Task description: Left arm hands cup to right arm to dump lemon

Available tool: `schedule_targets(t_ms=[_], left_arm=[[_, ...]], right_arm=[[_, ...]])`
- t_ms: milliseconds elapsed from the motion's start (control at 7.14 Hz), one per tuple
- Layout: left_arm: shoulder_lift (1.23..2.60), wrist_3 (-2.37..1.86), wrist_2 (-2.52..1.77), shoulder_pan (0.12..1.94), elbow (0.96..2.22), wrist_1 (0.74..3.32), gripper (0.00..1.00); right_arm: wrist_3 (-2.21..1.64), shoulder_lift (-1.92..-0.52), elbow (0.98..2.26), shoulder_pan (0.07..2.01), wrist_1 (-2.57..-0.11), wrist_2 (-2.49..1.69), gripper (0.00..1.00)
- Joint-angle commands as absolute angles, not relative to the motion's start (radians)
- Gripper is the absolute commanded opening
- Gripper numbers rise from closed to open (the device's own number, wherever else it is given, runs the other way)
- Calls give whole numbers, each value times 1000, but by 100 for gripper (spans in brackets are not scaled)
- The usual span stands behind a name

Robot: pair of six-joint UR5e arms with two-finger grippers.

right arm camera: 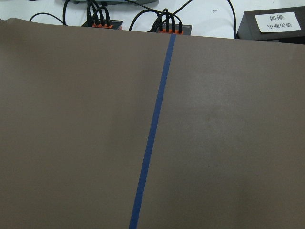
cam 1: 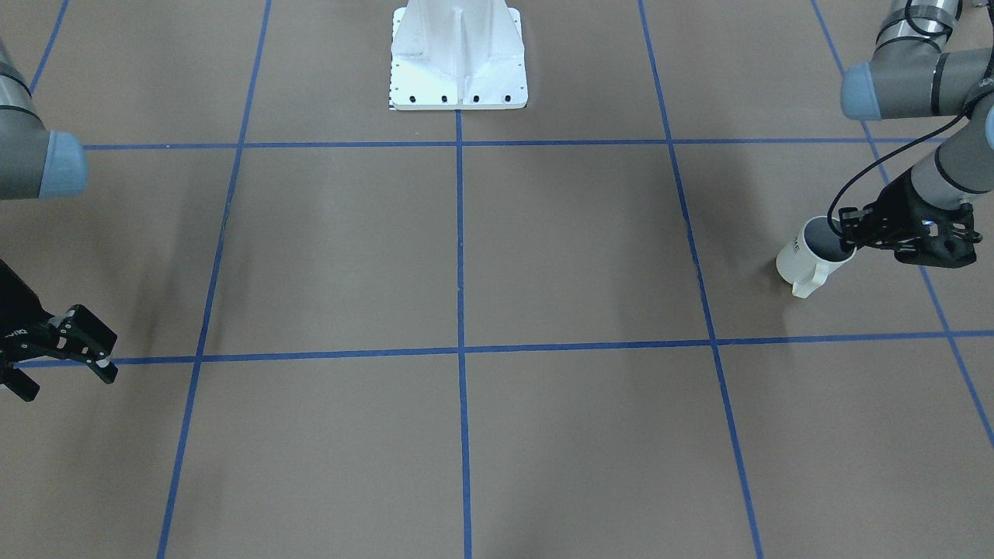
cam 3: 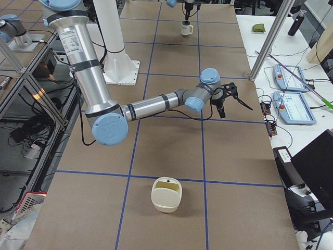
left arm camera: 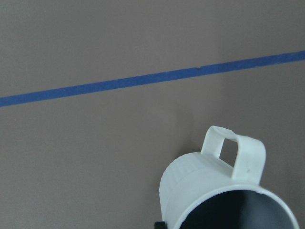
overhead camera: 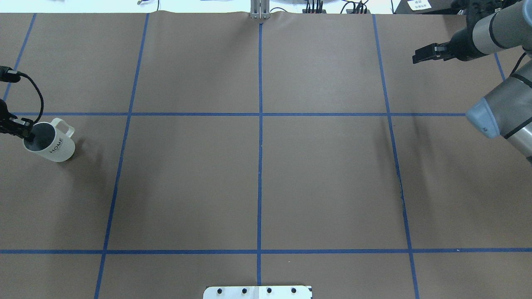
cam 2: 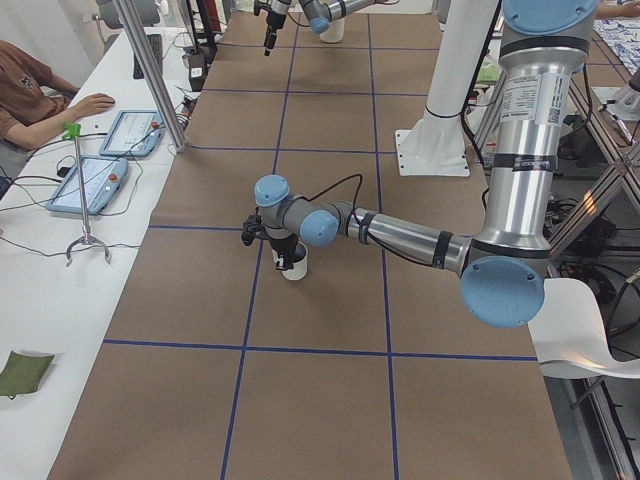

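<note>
The left jaws pinch the cup (cam 1: 801, 262) by its rim; it is just under them. It looks hard, slippery and breakable. The right jaws, open and empty, could take the handle (cam 1: 806, 286).

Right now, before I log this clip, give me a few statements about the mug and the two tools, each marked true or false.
1. The off-white mug with dark lettering stands on the brown table, on the robot's left side. True.
2. The right arm's black two-finger tool is shut on the mug. False: it is open and empty, far across the table.
3. The left arm's tool is at the mug's rim. True.
4. The mug's handle faces the left arm's tool. False: it is on the side away from that tool.
</note>
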State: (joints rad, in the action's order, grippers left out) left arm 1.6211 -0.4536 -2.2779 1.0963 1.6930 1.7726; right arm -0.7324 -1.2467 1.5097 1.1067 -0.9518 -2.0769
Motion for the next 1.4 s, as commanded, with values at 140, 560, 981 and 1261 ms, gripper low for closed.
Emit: schedule_targets(t_ms=[140, 560, 981, 1261], left_arm=[[1585, -361, -2325, 1173, 1706, 1766, 100], [1594, -279, -2336, 1304, 1706, 1763, 100], [1615, -192, -2330, 1365, 1694, 1680, 100], [1643, -115, -2338, 1420, 1700, 1597, 100]], right_arm=[[-730, -1256, 1578, 1143, -1113, -2164, 99], [-559, -1404, 1748, 1244, -1296, -2180, 99], [-294, -1535, 1746, 1411, -1376, -2292, 99], [-268, -1607, 1750, 1460, -1413, -2298, 99]])
